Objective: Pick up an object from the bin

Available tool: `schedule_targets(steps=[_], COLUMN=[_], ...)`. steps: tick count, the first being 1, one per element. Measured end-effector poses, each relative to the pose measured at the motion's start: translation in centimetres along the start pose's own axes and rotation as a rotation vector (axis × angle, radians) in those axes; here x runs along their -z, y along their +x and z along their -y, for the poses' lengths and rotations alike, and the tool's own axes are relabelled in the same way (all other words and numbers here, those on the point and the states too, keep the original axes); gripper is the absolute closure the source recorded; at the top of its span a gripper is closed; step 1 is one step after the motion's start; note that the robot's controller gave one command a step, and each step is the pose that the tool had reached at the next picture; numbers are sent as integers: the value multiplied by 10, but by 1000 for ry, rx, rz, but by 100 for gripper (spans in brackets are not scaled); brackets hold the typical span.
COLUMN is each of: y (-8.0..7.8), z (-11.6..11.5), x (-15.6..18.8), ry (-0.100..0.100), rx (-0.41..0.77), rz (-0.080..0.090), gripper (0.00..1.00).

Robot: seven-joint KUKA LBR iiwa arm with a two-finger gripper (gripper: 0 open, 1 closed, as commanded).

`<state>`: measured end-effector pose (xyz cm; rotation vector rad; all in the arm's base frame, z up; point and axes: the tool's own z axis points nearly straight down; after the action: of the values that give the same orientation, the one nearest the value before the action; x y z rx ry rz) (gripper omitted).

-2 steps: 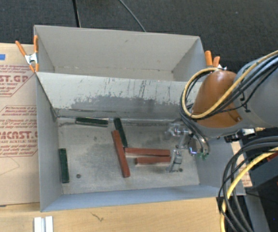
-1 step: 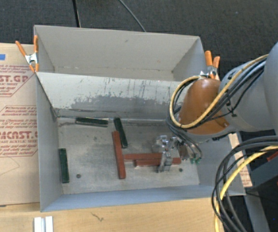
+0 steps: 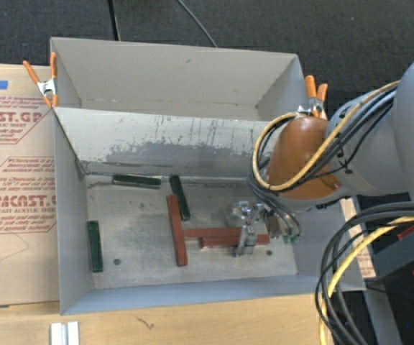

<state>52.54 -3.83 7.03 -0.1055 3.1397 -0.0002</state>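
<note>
Gripper (image 3: 246, 237) low on the right side of the bin (image 3: 135, 264), over the right end of the horizontal red-brown bar (image 3: 213, 237). At its left end that bar seems to touch a second red-brown bar (image 3: 177, 230) lying crosswise. Whether my tool is wide or narrow, I cannot tell from this angle. To do this well: centre across the bar's narrow width, close squarely, and lift straight so the neighbour isn't dragged. The nearest dark green bar (image 3: 180, 197) lies against the crosswise red-brown bar.

Red print on the cardboard (image 3: 11, 259) beside the bin (image 3: 171, 70) reads in part "CAST.GP" and "-CAST ACRYLIC SHEE".
</note>
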Motion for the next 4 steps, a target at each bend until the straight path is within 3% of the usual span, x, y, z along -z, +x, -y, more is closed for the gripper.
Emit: schedule_targets(steps=[2,4], y=[0,2], z=[0,-1], x=[1,23], ry=[0,-1], rx=[0,0], rz=[0,-8], gripper=[100,100])
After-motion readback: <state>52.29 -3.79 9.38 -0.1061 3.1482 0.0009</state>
